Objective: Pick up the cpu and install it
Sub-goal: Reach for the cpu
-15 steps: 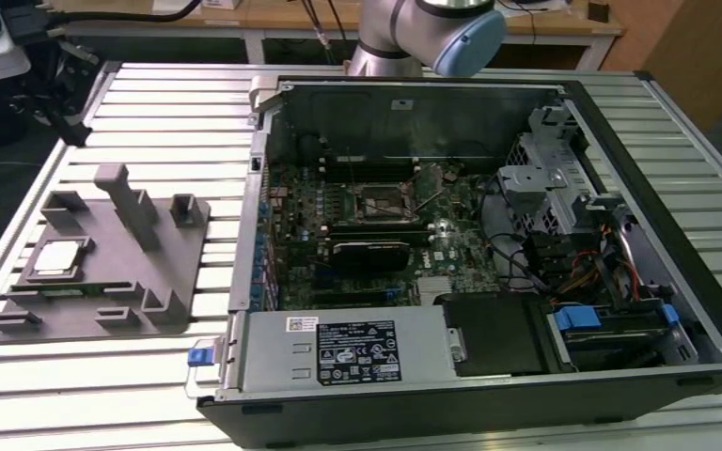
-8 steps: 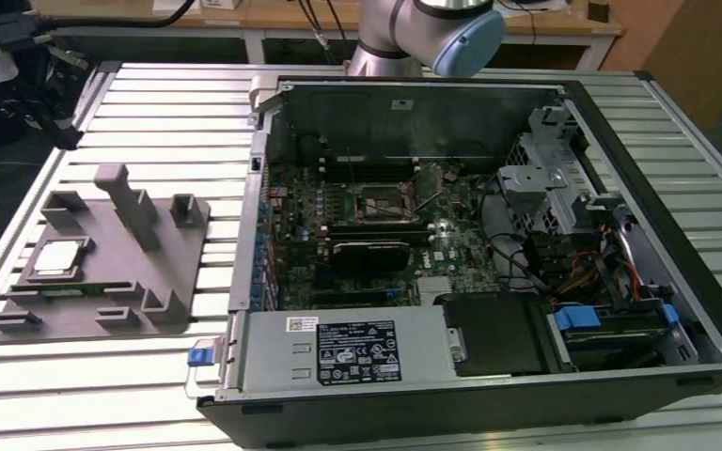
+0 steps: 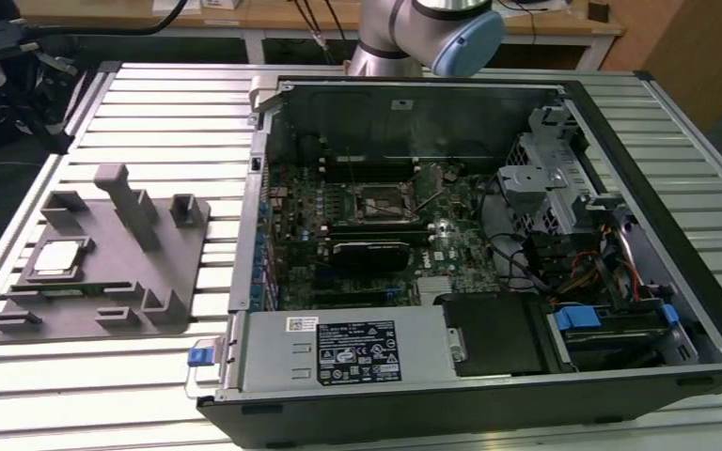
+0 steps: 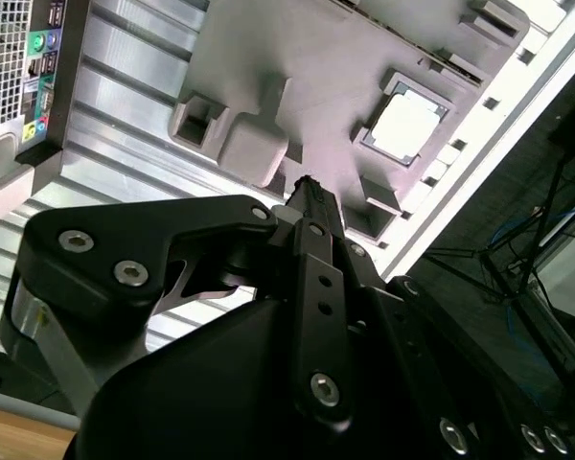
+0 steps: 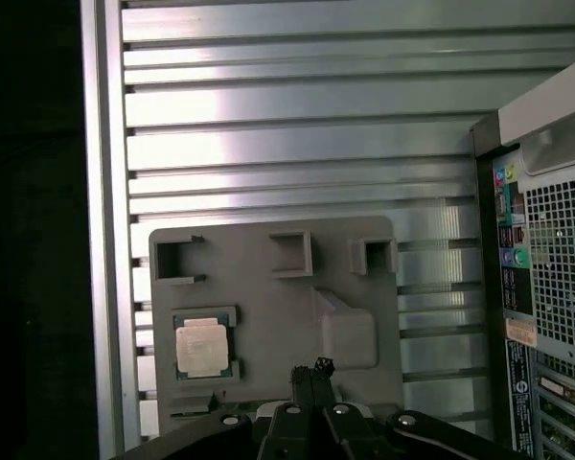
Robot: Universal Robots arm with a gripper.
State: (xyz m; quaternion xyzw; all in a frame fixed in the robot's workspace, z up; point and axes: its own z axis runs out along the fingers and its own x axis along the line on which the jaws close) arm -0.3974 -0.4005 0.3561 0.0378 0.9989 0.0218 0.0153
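Slatted aluminium table (image 3: 98,385) held a grey holder tray (image 3: 166,272) cradling the cpu (image 3: 60,257). Above the tray, the gripper (image 5: 311,367) hung closed, empty. Beside the tray lay an open computer case (image 3: 399,122) with a white-labelled power supply (image 3: 336,352).

**Legible text: none**

Exterior view, lower middle of frame: a large white-and-black label (image 3: 358,354) on the grey power supply box (image 3: 274,366), characters too small to read. A small white sticker (image 3: 301,324) sits at that label's upper left, also unreadable. Upper middle: a small white tag (image 3: 399,104) on the computer case (image 3: 699,277) inner wall, unreadable.

First wrist view: a tan sticker (image 5: 520,332) on the case rear, near the colour-coded ports (image 5: 513,257), print not resolvable. The cpu (image 5: 203,347) lid shows nothing legible.
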